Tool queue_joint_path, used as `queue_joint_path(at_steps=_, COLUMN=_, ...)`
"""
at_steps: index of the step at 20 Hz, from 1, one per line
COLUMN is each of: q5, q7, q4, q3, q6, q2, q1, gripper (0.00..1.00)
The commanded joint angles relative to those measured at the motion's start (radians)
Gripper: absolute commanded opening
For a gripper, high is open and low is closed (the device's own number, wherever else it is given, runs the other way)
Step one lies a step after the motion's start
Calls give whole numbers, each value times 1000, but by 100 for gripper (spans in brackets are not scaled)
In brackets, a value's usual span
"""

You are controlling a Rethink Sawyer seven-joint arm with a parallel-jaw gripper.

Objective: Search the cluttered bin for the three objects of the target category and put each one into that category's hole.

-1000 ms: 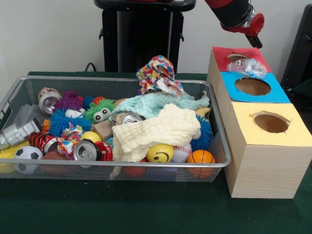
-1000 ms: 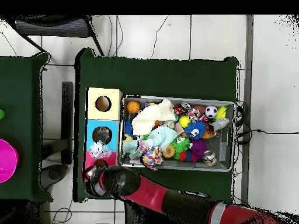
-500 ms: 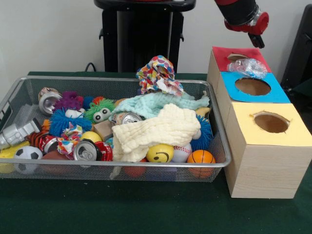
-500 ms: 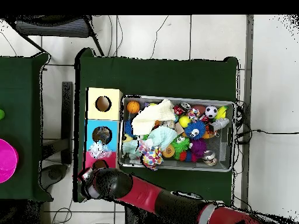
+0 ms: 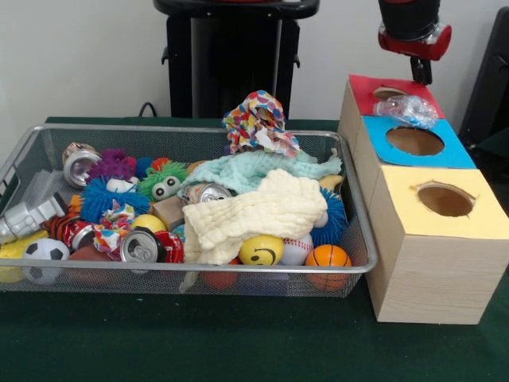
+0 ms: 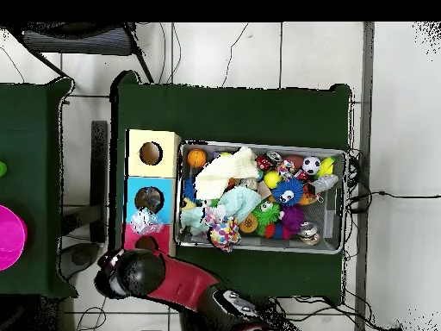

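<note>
The wire mesh bin (image 5: 199, 130) is full of toys, cans and cloths; it also shows in the overhead view (image 6: 258, 145). One see-through crinkly plastic bottle (image 5: 406, 109) lies on top of the wooden box, across the border of the red and blue surrounds, beside the blue-surround hole (image 5: 414, 141). In the overhead view the bottle (image 6: 145, 222) lies just below the blue hole (image 6: 148, 199). No other plastic bottle shows in the bin. My gripper (image 5: 419, 70) hangs above and behind the red surround, apart from the bottle. In the overhead view the arm's wrist (image 6: 129, 271) hides it.
The box also has a red-surround hole (image 5: 387, 93) and a yellow-surround hole (image 5: 444, 200). Cream (image 5: 254, 215) and mint (image 5: 254, 169) cloths cover the bin's middle. Drink cans (image 5: 141, 245), balls (image 5: 328, 256) and fuzzy toys (image 5: 103, 195) lie around them.
My arm has moved only a little, rightward and down in the front view, toward the table's corner in the overhead view. The bottle has stayed on the box.
</note>
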Motion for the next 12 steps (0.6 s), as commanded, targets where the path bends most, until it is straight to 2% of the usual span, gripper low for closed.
queue_joint_path(at_steps=1, q5=11, q7=192, q4=-249, q3=-289, q6=44, q2=31, q1=99, gripper=0)
queue_joint_path(at_steps=12, q5=5, q7=233, q4=-266, q3=-364, q6=140, q2=-3, q1=160, gripper=0)
